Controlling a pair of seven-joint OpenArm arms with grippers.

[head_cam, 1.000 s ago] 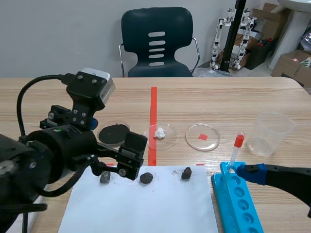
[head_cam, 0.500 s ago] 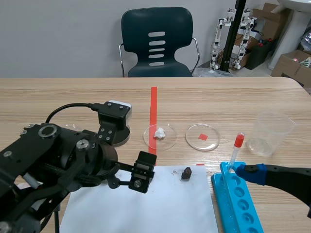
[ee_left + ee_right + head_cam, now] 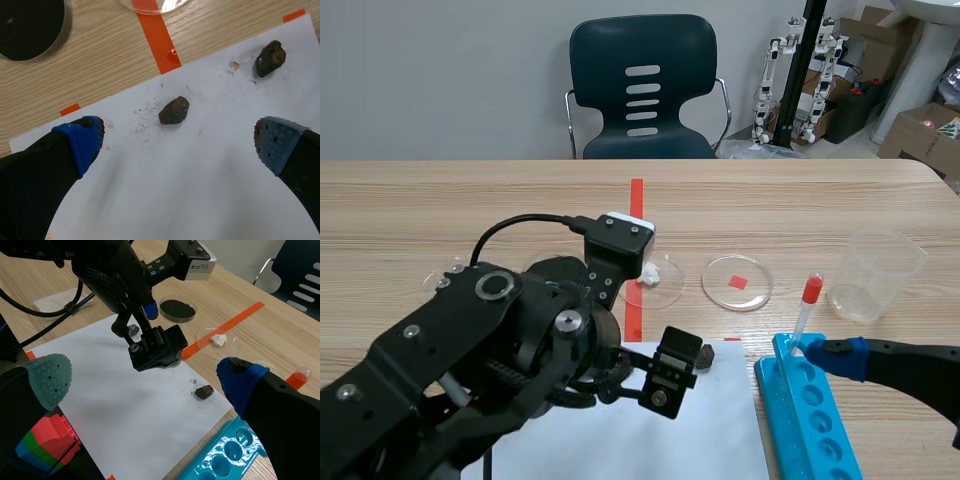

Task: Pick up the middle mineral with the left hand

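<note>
The middle mineral (image 3: 174, 110), a small dark brown lump, lies on the white paper (image 3: 200, 190) just ahead of my left gripper (image 3: 177, 145). That gripper is open, with its blue pads (image 3: 80, 142) wide apart on either side and nothing between them. A second dark mineral (image 3: 270, 51) lies farther ahead by the paper's edge. In the scene view the left gripper (image 3: 658, 383) hangs over the paper (image 3: 700, 430) and hides the middle mineral. The right-hand mineral (image 3: 704, 355) peeks out beside it. My right gripper (image 3: 145, 382) is open and holds nothing.
A black-filled dish (image 3: 25, 25) and two clear petri dishes (image 3: 737, 282) stand behind the paper. A blue tube rack (image 3: 810, 410) with a red-capped tube (image 3: 807, 305) and a plastic cup (image 3: 875, 275) stand at the right. The left-hand mineral (image 3: 133, 330) lies beyond the left arm.
My left arm has swung right across the paper, from beside the left-hand mineral to above the middle one, now covering it in the scene view. The right arm has not moved.
</note>
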